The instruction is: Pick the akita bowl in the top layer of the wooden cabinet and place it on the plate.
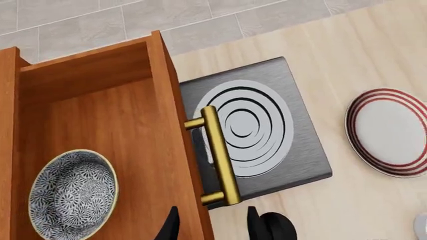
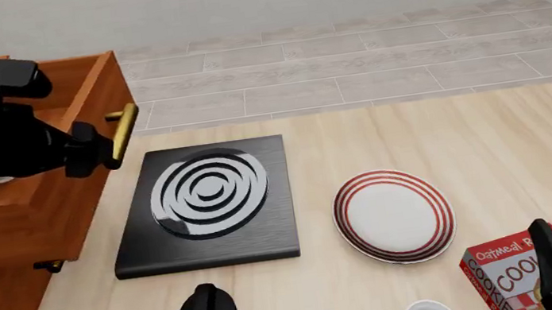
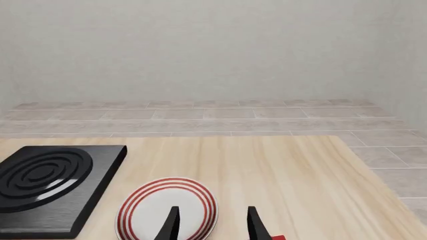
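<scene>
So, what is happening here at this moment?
Two robot arms work at a table. The top drawer of the wooden cabinet is pulled out, and the akita bowl lies inside it, not yet picked up. The left gripper straddles the drawer's front edge, near the brass handle. The right gripper waits open near the empty red-ringed plate, beside the black stove.
</scene>
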### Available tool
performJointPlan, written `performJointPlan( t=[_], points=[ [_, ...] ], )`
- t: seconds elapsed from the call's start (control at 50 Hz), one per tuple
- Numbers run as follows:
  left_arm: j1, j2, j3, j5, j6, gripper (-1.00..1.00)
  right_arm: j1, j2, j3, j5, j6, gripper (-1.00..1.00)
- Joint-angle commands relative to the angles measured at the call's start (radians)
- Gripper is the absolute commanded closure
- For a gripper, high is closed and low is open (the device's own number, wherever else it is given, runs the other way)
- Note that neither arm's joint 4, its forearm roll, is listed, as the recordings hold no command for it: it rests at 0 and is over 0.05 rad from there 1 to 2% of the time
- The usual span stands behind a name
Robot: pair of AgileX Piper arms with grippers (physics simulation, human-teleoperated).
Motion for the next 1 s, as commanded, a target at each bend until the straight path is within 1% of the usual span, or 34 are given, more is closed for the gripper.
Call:
performJointPlan(
  t=[0.02, 0.3, 0.48, 0.68, 0.9, 0.98, 1.0],
  points=[
    [-0.041, 0.014, -0.019, -0.01, 0.009, -1.0, 0.0, -0.005, -0.001, 0.005, 0.0, -1.0],
    [-0.067, 0.038, -0.06, 0.0, 0.011, -1.0, 0.002, -0.02, -0.002, 0.021, -0.002, -1.0],
    [-0.093, 0.053, -0.065, -0.01, 0.005, -1.0, 0.003, -0.026, -0.002, 0.026, -0.003, -1.0],
    [-0.125, 0.078, -0.088, -0.014, 0.004, -1.0, 0.002, -0.018, 0.0, 0.018, -0.001, -1.0],
    [-0.155, 0.093, -0.094, -0.023, -0.002, -1.0, 0.001, -0.006, 0.002, 0.004, 0.0, -1.0],
    [-0.157, 0.1, -0.11, -0.017, -0.002, -1.0, 0.001, -0.008, 0.002, 0.006, 0.0, -1.0],
    [-0.16, 0.104, -0.125, -0.012, 0.0, -1.0, 0.002, -0.009, 0.002, 0.007, 0.0, -1.0]
  ],
)
